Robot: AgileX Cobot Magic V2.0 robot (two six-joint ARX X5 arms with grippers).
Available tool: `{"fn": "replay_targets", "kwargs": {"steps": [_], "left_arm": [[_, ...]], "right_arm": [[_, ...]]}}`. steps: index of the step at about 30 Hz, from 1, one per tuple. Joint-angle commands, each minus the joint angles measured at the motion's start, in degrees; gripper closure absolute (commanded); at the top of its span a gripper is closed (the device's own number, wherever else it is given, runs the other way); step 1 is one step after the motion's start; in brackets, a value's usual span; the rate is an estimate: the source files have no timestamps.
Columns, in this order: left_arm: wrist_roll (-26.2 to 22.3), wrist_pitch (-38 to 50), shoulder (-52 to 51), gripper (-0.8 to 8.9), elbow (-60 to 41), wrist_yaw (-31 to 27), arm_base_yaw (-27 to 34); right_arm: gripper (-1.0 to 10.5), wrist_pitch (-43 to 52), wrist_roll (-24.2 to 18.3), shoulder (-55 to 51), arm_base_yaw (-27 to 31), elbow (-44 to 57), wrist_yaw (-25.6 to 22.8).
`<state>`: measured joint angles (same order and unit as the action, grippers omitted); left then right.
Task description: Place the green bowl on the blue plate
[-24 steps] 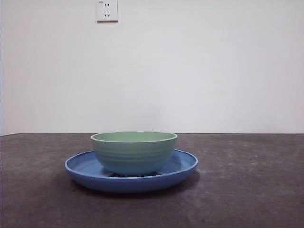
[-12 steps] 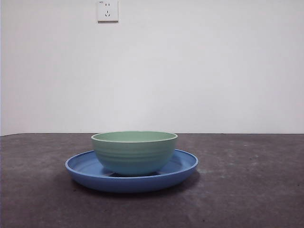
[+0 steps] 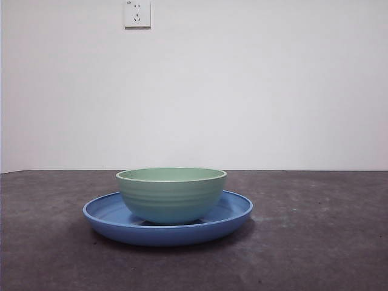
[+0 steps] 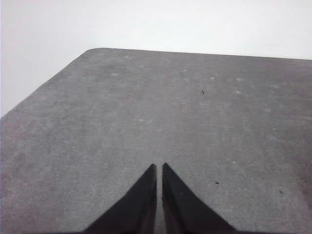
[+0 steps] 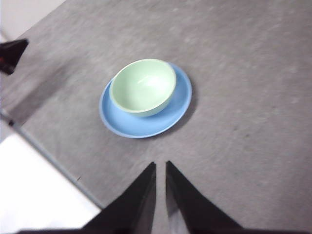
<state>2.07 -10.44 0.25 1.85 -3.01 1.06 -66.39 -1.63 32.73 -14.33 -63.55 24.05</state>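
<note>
The pale green bowl (image 3: 171,195) stands upright inside the blue plate (image 3: 235,211), about at the plate's middle. From high up, the right wrist view shows the same green bowl (image 5: 143,87) resting on the blue plate (image 5: 146,127). My right gripper (image 5: 161,165) hangs well above and apart from them, shut and holding nothing. My left gripper (image 4: 159,168) is shut over bare table with neither dish in its view. No gripper appears in the front view.
The dark grey table (image 3: 315,242) runs back to a white wall with a socket (image 3: 137,13). A table edge (image 5: 48,156) and a small dark object (image 5: 10,54) show in the right wrist view. A rounded table corner (image 4: 92,51) shows in the left wrist view.
</note>
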Motion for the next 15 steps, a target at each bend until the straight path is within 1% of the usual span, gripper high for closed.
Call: {"fn": "replay_targets", "kwargs": {"steps": [1, 2, 3, 4, 5, 7, 9, 11, 13, 15], "left_arm": [[-0.07, -0.28, -0.07, 7.94, -1.18, -0.02, 0.11], [-0.07, -0.28, -0.07, 7.94, -1.16, -0.02, 0.11], [-0.07, -0.28, -0.07, 7.94, -1.16, -0.02, 0.11], [-0.07, -0.28, -0.07, 7.94, -1.16, -0.02, 0.11], [-0.07, -0.28, -0.07, 7.94, -1.16, -0.02, 0.11], [-0.07, -0.28, -0.07, 7.94, -1.16, -0.02, 0.11], [-0.07, -0.28, -0.07, 7.94, -1.16, -0.02, 0.11], [-0.07, -0.28, -0.07, 7.94, -1.16, -0.02, 0.11], [-0.07, -0.28, -0.07, 7.94, -1.16, -0.02, 0.11], [-0.07, -0.28, -0.07, 7.94, -1.16, -0.02, 0.11]], "right_arm": [[9.2, 0.81, -0.24, -2.99, 4.42, 0.39, 0.79], [9.2, 1.14, -1.27, -4.22, 6.36, 1.31, 0.74], [9.2, 3.45, -4.24, -6.16, 9.03, 3.32, -0.09], [9.2, 6.1, -5.64, -7.87, 11.08, 5.49, -0.81], [9.2, 9.64, -6.71, -9.51, 13.11, 8.24, -1.68], [9.2, 19.43, -7.45, -13.46, 17.27, 15.82, -2.49], [9.2, 29.7, -6.58, -17.66, 20.57, 24.35, -1.99], [9.2, 37.03, -5.03, -21.4, 22.23, 31.43, -1.68], [9.2, 44.68, -3.65, -25.2, 22.73, 39.21, -4.7], [9.2, 51.19, -1.88, -27.93, 22.62, 45.7, -8.87]]}}
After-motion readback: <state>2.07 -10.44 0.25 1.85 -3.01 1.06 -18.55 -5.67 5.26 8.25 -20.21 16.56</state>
